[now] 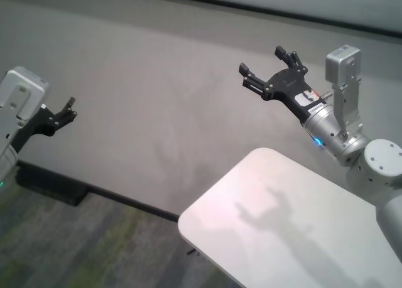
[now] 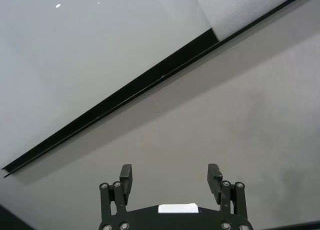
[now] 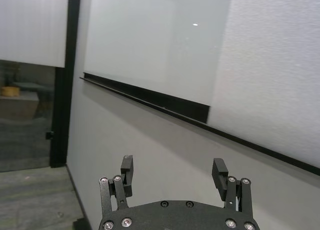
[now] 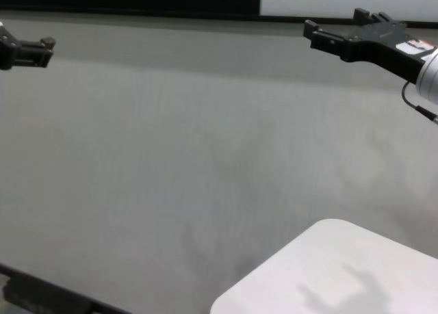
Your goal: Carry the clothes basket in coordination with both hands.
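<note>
The clothes basket is out of view in every frame. My left gripper (image 1: 69, 108) is raised at the far left, open and empty, facing the grey wall; it also shows in the left wrist view (image 2: 171, 176) and the chest view (image 4: 37, 50). My right gripper (image 1: 264, 65) is raised at the upper right on its silver-white arm with a blue light, open and empty; it also shows in the right wrist view (image 3: 174, 171) and the chest view (image 4: 340, 25). Both grippers hang in the air, far apart.
A white table (image 1: 295, 231) with a rounded corner stands at the lower right, bare on top, also in the chest view (image 4: 342, 273). A grey wall (image 1: 157, 100) fills the background, with a black rail (image 2: 125, 94) under a whiteboard. Carpet floor (image 1: 75, 250) lies lower left.
</note>
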Robot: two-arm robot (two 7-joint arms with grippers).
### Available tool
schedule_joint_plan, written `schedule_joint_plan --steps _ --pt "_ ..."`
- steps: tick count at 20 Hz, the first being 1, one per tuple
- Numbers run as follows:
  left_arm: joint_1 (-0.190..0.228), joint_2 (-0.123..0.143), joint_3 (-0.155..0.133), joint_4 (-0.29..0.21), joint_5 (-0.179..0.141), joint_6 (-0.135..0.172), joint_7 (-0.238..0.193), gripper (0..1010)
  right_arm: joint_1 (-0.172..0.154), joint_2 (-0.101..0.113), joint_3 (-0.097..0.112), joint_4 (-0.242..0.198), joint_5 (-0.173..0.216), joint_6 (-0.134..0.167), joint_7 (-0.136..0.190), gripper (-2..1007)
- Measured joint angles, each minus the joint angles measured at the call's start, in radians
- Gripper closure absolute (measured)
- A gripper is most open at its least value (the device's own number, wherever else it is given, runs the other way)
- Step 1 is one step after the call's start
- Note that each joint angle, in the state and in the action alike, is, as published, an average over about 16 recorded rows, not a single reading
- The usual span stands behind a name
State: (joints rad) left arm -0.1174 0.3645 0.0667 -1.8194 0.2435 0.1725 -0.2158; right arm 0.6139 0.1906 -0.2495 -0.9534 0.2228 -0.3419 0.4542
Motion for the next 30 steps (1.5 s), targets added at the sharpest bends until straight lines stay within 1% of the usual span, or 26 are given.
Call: schedule_joint_plan --steps 30 --pt "0.0 0.0 0.0 0.0 0.0 0.0 0.0 8 0.0 0.0 0.0 0.0 0.0 0.0 0.0 4"
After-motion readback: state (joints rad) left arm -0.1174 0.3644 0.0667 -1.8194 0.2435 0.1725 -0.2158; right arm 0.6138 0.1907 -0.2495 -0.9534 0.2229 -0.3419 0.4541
